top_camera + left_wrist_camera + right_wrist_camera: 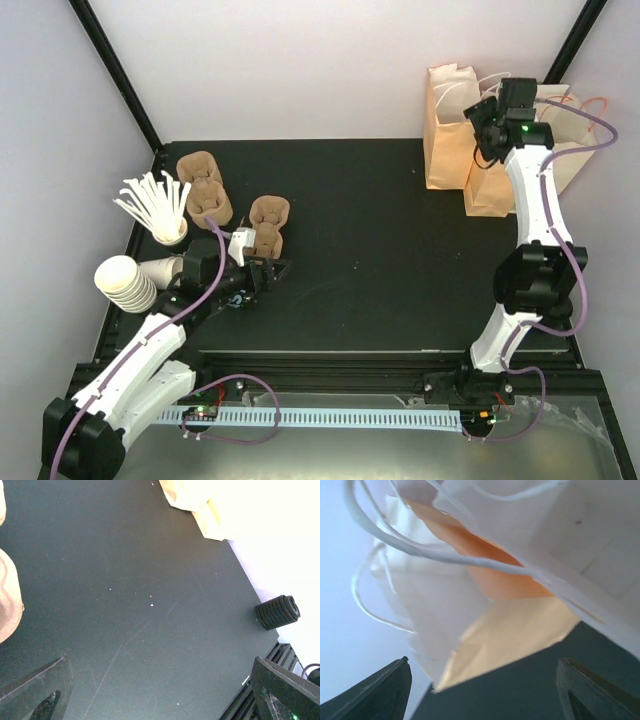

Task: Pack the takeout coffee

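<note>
Two claws, both spread wide with nothing between the fingers: left claw [275, 270] [160, 660] sits low over the bare black surface [380, 230], just in front of the nearest brown cup carrier [205, 190], and right claw [483, 112] [484, 660] is up at the paper bags [450, 130] in the back right corner. Can't make out the takeout coffee in any view, so its place relative to either claw can't be told. Left wrist view shows a stack of black lids [277, 612] near the surface edge.

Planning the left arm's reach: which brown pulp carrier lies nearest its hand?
The lone carrier, just beyond the left hand; the other two carriers sit together farther left.
</note>
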### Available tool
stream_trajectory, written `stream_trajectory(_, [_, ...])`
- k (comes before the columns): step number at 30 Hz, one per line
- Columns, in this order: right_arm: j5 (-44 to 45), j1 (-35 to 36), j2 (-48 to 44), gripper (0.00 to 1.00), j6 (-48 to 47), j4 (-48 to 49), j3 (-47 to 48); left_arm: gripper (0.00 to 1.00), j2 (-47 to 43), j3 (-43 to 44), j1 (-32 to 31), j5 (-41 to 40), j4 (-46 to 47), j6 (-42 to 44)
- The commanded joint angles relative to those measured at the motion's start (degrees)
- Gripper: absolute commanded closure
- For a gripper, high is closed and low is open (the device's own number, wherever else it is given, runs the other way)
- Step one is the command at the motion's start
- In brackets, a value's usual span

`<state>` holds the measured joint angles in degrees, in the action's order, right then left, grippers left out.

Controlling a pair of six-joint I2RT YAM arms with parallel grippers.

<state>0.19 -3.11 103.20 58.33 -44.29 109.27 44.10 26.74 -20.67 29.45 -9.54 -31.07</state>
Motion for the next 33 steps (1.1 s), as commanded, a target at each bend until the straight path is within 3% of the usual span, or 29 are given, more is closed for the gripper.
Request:
stream_trajectory(1, [-3.14, 0.15, 5.38, 0.18, 11.32, -2.08, 7.55, 0.01, 0.66, 0.74, -0.33, -1.16, 1.48, 1.35])
stream_trajectory(12, [-4.93, 0.16, 11.42, 0.24, 19.39, 0.47, 8.56, 0.01, 0.55, 1.29, -0.35, -2.54, 0.31, 3.39])
stream_trajectory(18, [-5.47, 0.13, 16.26, 0.25, 18.59, -0.84, 15.36, 0.01, 0.51, 1.65, -0.33, -2.98, -0.45, 4.06])
stream_trajectory(21, [-6.26, 0.18, 17.21, 0.39, 18.28, -1.48, 16.36, 0.01, 0.25, 1.44, -0.34, -3.23, -0.61, 4.09])
stream_trajectory(25, [-6.56, 0.22, 15.34, 0.72, 18.04, -1.65, 13.95, 0.01, 0.20, 1.25, -0.34, -3.35, -0.58, 4.00])
stream_trajectory(28, [-7.41, 0.33, 12.30, 0.92, 17.02, -0.14, 10.57, 0.01, 0.40, 1.35, -0.34, -3.37, -0.48, 4.04])
stream_trajectory(30, [-8.71, 0.54, 10.09, 0.98, 15.42, 0.69, 8.60, 0.01, 0.57, 1.46, -0.34, -2.23, 0.17, 4.26])
stream_trajectory(33, [-10.92, 1.38, 6.05, 0.99, 10.87, 1.28, 5.96, 0.01, 0.71, 1.92, -0.34, -0.95, 0.57, 4.88])
